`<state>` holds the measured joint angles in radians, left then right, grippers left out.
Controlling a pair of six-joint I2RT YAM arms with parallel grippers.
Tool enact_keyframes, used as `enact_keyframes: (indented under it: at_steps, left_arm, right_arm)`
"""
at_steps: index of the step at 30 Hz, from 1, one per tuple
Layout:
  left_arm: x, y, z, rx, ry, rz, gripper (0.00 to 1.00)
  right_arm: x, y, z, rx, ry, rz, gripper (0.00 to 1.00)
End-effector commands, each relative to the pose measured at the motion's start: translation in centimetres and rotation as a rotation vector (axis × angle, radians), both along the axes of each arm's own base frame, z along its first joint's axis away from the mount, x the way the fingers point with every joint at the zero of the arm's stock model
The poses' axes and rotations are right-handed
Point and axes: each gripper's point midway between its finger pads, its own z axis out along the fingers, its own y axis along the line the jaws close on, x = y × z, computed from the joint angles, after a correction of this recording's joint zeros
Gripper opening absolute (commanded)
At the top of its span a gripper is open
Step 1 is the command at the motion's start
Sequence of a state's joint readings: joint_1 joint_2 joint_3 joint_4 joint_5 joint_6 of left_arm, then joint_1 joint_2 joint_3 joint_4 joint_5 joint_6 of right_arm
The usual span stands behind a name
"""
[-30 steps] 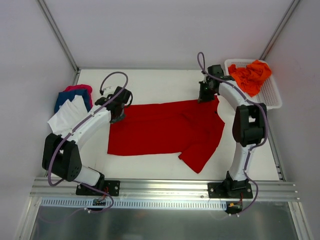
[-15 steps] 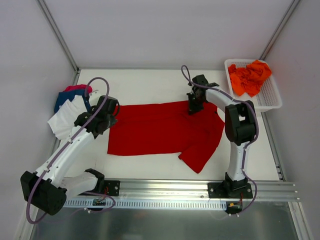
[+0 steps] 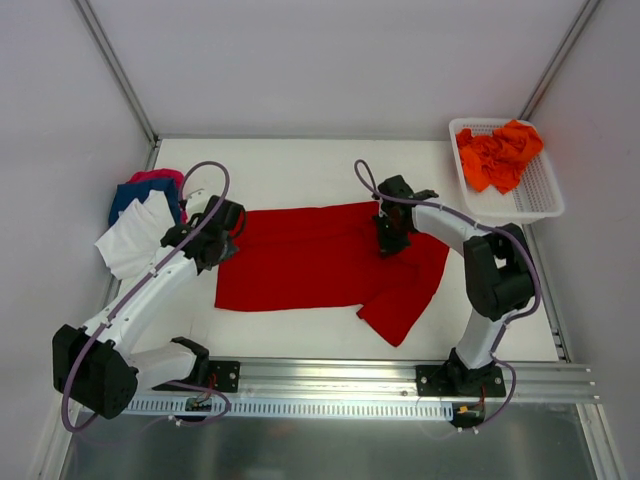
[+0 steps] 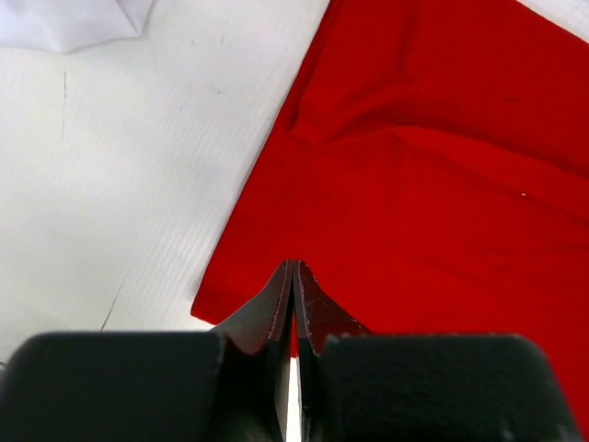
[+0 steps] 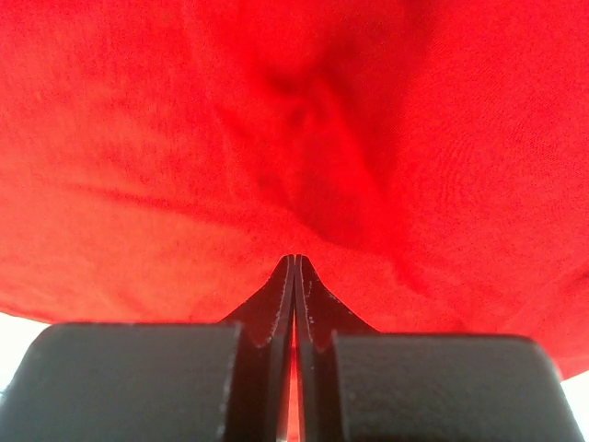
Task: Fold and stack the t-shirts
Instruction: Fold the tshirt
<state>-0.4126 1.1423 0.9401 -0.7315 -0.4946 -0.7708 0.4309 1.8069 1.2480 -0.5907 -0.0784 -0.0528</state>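
The red t-shirt (image 3: 320, 265) is spread mid-table, its fold unfinished; orange t-shirts (image 3: 500, 150) are kept in the basket (image 3: 548, 205) (far right corner). Jaws of the left gripper (image 4: 293, 267) and the right gripper (image 5: 294, 261) are pressed together; a pinch cannot be confirmed.

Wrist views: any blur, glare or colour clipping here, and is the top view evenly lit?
Right wrist: red t-shirt fills the frame, saturated, creases soft. Left wrist: sharp, no glare on the table. Top external: even light, faint shadows only.
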Motion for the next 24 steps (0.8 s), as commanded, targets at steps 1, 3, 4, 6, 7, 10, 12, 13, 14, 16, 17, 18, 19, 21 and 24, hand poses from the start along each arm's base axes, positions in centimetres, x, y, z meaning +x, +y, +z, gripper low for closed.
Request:
enact_keyframes:
  at_steps: [1,3,4,6,7,10,12,13,14,16,17,18,19,21,24]
  left_arm:
    - [-0.1,0.0,0.0,-0.003,-0.002,0.007,0.0]
    - [-0.2,0.0,0.0,-0.005,-0.001,0.003,0.0]
    - [-0.2,0.0,-0.1,-0.002,0.001,0.004,0.0]
    - [-0.3,0.1,-0.2,0.001,0.004,0.002,0.0]
    - [-0.4,0.1,-0.2,0.001,0.002,0.002,0.0]
    - [-0.4,0.1,-0.3,0.0,0.005,0.003,0.0]
    - [-0.4,0.0,-0.4,-0.004,0.008,0.005,0.0]
    - [-0.4,-0.1,-0.5,-0.007,0.011,0.006,0.0]
    - [-0.4,-0.1,-0.6,-0.008,0.017,0.005,0.0]
    - [-0.4,-0.1,-0.9,-0.005,0.026,0.008,0.0]
    - [-0.4,-0.1,-1.1,-0.002,0.03,0.008,0.0]
    - [-0.4,-0.1,-1.1,0.0,0.034,0.009,0.0]
    - [-0.5,-0.1,-1.3,0.0,0.039,0.008,0.0]
    - [-0.5,0.0,-1.3,0.001,0.041,0.009,0.0]
    - [-0.6,0.1,-1.3,0.005,0.037,0.008,0.0]
  right_arm:
    - [-1.5,0.0,0.4,-0.021,-0.008,0.0,0.01]
    - [-2.0,0.0,0.0,-0.043,-0.01,0.003,0.01]
    - [-2.2,-0.1,-0.3,-0.053,-0.02,0.0,0.0]
    - [-2.1,0.3,0.8,-0.03,-0.058,-0.004,0.01]
    - [-1.8,0.6,1.5,-0.016,-0.083,-0.005,0.01]
    - [-0.7,1.4,3.9,0.038,-0.149,-0.031,0.05]
    - [0.4,2.3,5.4,0.064,-0.184,-0.02,0.19]
    - [0.7,2.5,5.9,0.062,-0.19,-0.014,0.28]
    - [1.0,2.9,6.3,0.064,-0.202,-0.009,0.35]
    - [2.4,3.8,7.4,0.076,-0.236,0.0,0.48]
    - [2.8,4.0,7.3,0.076,-0.236,0.002,0.5]
    - [3.6,4.6,8.1,0.088,-0.254,0.002,0.5]
    - [3.8,4.8,8.0,0.085,-0.24,0.004,0.5]
    - [4.8,5.4,7.3,0.077,-0.225,0.006,0.51]
    - [5.7,5.7,5.5,0.045,-0.2,0.034,0.51]
